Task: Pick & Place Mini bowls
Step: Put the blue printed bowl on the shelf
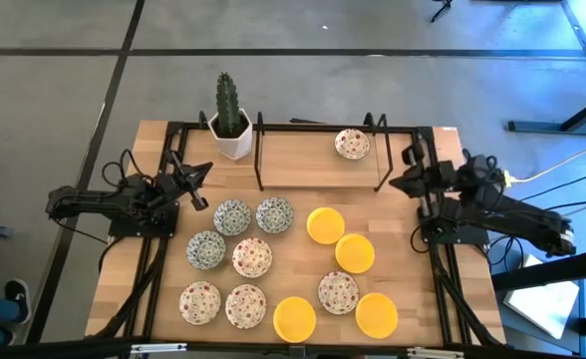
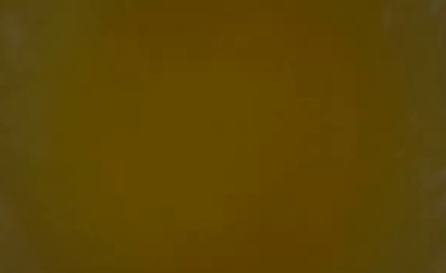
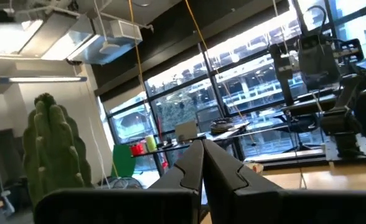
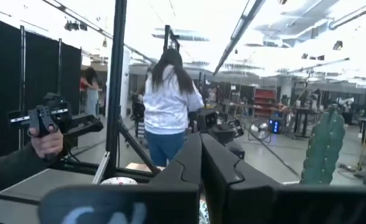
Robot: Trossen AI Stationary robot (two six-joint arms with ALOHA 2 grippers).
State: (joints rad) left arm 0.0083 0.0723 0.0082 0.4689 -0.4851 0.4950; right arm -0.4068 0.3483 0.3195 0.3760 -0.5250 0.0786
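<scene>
Both grippers, left [image 1: 201, 172] and right [image 1: 401, 183], have fingers pressed together, each beside the rack [image 1: 318, 160]; one speckled bowl [image 1: 352, 144] sits there.

Eleven small round shallow mini bowls [image 1: 273, 261] are crowding the wooden worktop [image 1: 413, 284] from centre toward 6 o'clock, leaving only narrow gaps. A black metal frame [image 1: 320, 160] is fencing the bare strip at 12 o'clock, where one speckled bowl [image 1: 352, 144] is sitting. A green cactus in a white pot [image 1: 229, 118] is blocking 11 o'clock. Bare board is lying open at 3 and 9 o'clock.
</scene>
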